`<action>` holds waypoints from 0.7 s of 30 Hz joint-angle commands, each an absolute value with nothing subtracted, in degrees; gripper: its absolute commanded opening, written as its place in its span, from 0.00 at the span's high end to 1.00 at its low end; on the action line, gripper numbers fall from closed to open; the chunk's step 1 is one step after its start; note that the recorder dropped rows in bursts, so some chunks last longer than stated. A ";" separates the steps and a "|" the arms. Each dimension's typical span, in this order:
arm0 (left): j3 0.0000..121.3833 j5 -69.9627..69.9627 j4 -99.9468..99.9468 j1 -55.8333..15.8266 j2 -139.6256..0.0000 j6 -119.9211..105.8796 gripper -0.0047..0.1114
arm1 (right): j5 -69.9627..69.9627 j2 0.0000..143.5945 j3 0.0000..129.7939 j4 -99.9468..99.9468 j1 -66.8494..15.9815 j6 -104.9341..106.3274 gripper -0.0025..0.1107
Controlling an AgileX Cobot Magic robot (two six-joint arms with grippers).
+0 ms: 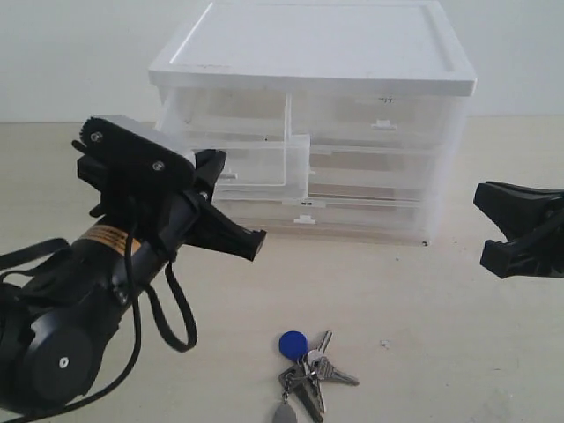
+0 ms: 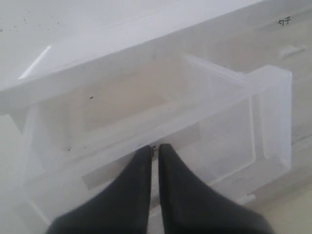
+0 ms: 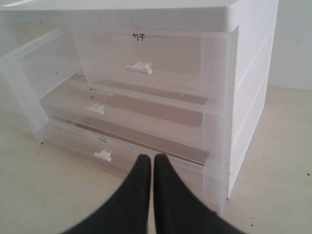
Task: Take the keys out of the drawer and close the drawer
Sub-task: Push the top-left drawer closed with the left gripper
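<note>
The keys [image 1: 306, 370], with their round blue tag [image 1: 293, 344], lie on the table in front of the cabinet, free of both grippers. The top-left half-width drawer [image 1: 256, 164] stands pulled out of the cabinet. It looks empty in the left wrist view, where its front wall [image 2: 146, 156] fills the frame. My left gripper [image 1: 233, 207] is shut, and its tips [image 2: 154, 147] sit right at that front wall. I cannot tell whether they touch it. My right gripper [image 1: 498, 225] hangs shut at the right, apart from the cabinet, with nothing in it [image 3: 152, 158].
The white-topped translucent cabinet [image 1: 317, 53] stands at the back of the table. Its twin top-right drawer [image 3: 146, 58] and the two full-width drawers [image 3: 122, 117] below are closed. My left arm's black cable [image 1: 176, 317] loops down near the keys.
</note>
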State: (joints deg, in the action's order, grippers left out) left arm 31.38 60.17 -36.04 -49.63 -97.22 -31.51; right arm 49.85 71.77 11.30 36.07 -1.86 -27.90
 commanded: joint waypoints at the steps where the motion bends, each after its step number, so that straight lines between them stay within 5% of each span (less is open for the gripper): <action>1: 34.53 58.27 -34.23 -46.38 -97.18 -32.97 0.92 | 49.72 72.01 11.57 36.51 -1.85 -27.96 0.98; 21: 45.57 55.43 -14.02 -35.79 -106.71 -25.65 0.92 | 50.14 72.01 11.57 36.51 -1.85 -27.63 0.98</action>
